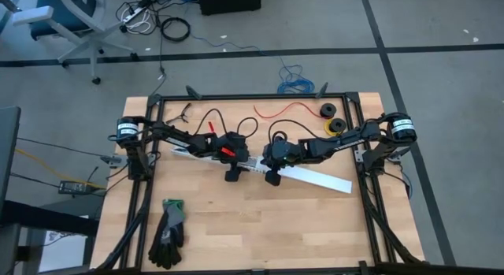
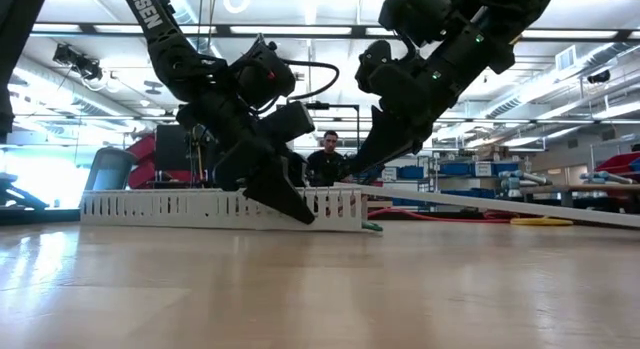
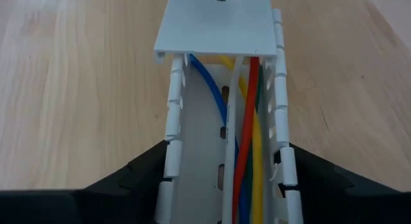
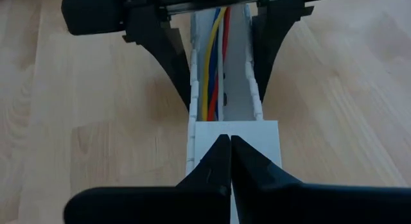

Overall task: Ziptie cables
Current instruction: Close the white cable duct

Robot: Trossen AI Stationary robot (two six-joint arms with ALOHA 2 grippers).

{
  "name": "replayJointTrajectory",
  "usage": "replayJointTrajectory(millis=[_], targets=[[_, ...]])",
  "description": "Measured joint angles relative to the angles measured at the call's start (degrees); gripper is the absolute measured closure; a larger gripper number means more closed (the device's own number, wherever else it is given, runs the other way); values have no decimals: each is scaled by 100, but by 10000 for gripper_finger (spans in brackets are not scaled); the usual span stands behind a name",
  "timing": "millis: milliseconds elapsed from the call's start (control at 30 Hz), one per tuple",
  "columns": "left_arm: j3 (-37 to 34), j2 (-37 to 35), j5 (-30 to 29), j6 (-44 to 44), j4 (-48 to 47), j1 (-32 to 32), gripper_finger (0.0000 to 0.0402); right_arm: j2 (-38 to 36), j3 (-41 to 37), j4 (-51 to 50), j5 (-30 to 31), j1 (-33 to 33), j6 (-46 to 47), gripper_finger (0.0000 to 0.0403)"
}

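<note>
A white slotted channel (image 1: 201, 155) lies slantwise across the middle of the table. The cables (image 3: 247, 153), blue, yellow, red, green and white, run along its inside. A flat white cover strip (image 1: 319, 180) stretches from the channel's right end toward the table's right, and its end (image 3: 215, 28) sits over the channel's walls. My left gripper (image 1: 233, 171) straddles the channel just short of that end, shut on it. My right gripper (image 4: 230, 140) is shut, its tips on the cover's end. My left gripper holds the channel by its two slotted side walls (image 3: 168, 166), one finger (image 3: 138, 176) outside each wall, close to the cover's end. The fingers slant down from the table's left and lie across the channel, which rests on the table. My right gripper presses its shut fingertips (image 4: 218, 153) on the top face of the cover's end (image 4: 257, 131). It slants down from the table's right, along the strip. That end sits on the channel's top.
A black glove pair (image 1: 168, 232) lies near the front left. A thin red wire (image 1: 276, 113), a yellow roll (image 1: 327, 110) and a black roll (image 1: 336, 126) lie at the back. A person (image 2: 328, 154) sits in the room beyond the table.
</note>
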Motion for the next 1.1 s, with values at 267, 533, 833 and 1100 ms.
replayJointTrajectory(millis=[267,533,833,1100], targets=[[-1,0,-1,2,-21,0,148,0,0,5,2,0,5,403],[2,0,-1,94,-182,0,149,-85,0,-3,4,0,-9,403],[4,-2,0,107,-197,0,153,-232,2,-25,11,7,-58,403],[2,-2,-5,63,-129,-2,121,-230,2,-70,11,20,-61,403]])
